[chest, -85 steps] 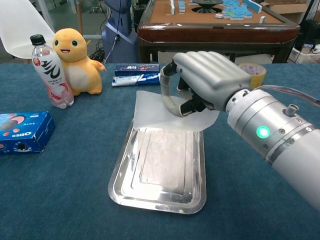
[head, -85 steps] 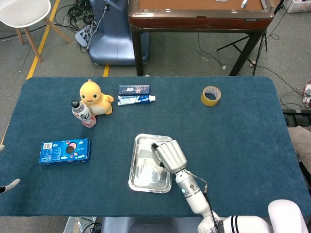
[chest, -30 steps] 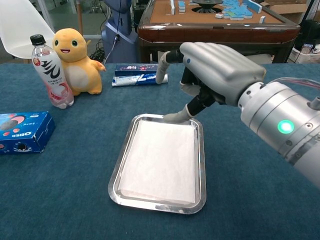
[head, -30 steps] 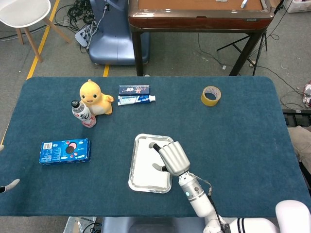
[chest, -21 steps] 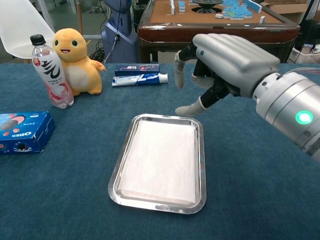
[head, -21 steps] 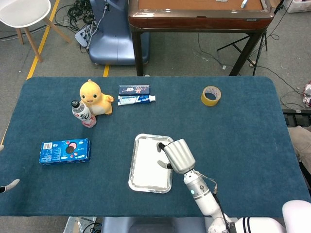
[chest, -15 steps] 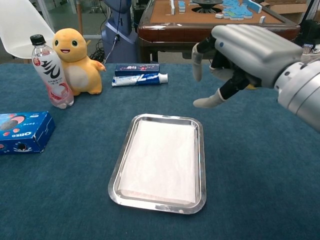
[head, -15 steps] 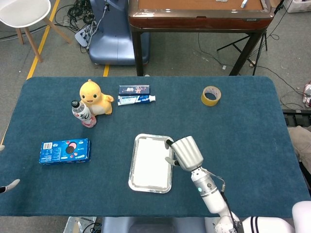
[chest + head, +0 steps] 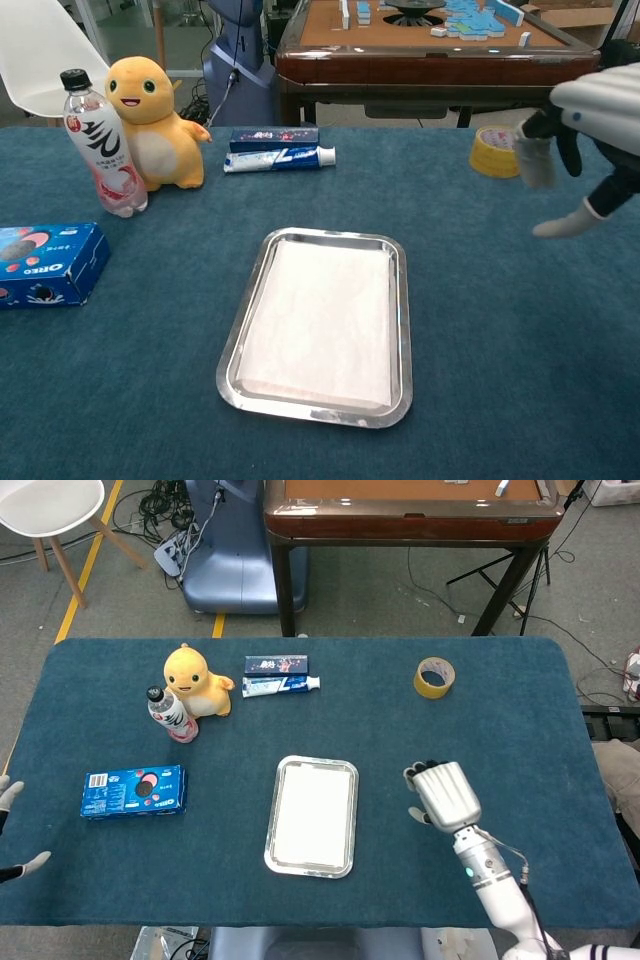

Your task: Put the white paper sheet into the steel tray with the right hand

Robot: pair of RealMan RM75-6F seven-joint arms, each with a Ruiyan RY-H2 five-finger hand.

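One white paper sheet (image 9: pixel 312 812) lies released in the steel tray (image 9: pixel 276 835); right hand (image 9: pixel 446 794) withdrew.

The right hand (image 9: pixel 444 792) has a pale grey, smooth shell over its back — boxy and slightly glossy — with darker, near-black segments showing where the fingers meet it. Its fingertips (image 9: pixel 536 163) are light grey and rounded in the chest view, where the right hand (image 9: pixel 590 140) shows a dark gap beneath the shell. Behind it, the forearm is a silver-white cylinder with a small green light and a thin cable looping alongside. At the left edge of the head view, pale fingertips of the left hand (image 9: pixel 14 830) show — little else.
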